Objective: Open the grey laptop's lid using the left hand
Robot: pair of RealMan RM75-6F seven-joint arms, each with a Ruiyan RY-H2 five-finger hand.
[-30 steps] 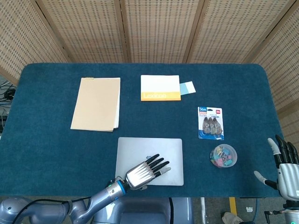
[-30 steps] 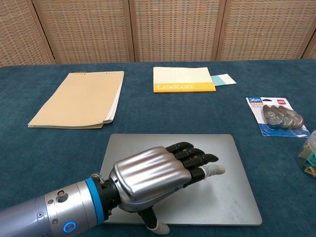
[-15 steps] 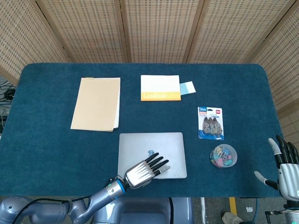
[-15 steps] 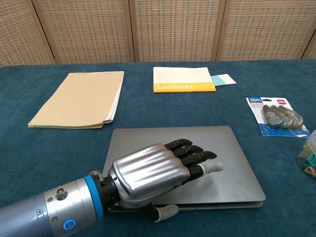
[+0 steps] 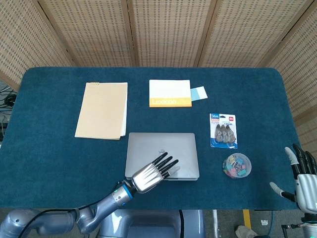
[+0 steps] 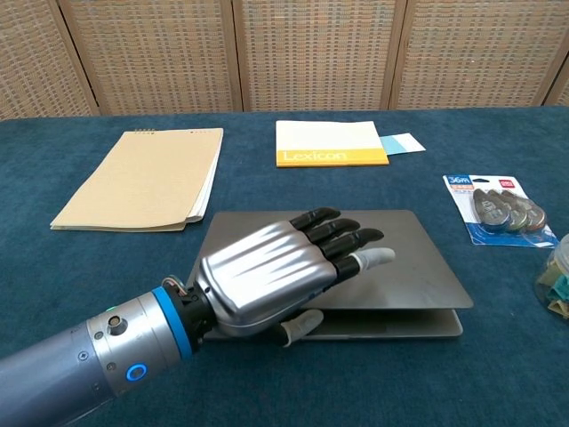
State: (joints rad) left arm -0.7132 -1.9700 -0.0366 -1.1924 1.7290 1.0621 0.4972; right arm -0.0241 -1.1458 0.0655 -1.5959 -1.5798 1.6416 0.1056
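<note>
On the blue surface [image 5: 49, 148], a tan notepad [image 5: 101, 110] lies flat toward the left, well apart from the near edge. Just to its right and nearer the robot sits the grey laptop [image 5: 161, 148], its lid lifted a little at the front so that a thin gap shows above the base in the chest view [image 6: 391, 294]. The left hand [image 6: 267, 271] grips the lid's front edge: its fingers [image 6: 342, 236] lie spread along the top of the lid and its thumb is tucked under the raised edge, as the head view [image 5: 148, 176] also suggests. Behind the laptop, an orange and white pad [image 5: 170, 92] marked Lexicon lies flat, with a small pale blue note [image 5: 199, 92] touching its right side. Further right lies a blister pack of correction tape [image 5: 223, 131], and just in front of it a small round tub of coloured clips [image 5: 237, 165]. At the far right, off the surface's edge, the right hand [image 5: 302, 181] hangs with its fingers apart, holding nothing.
</note>
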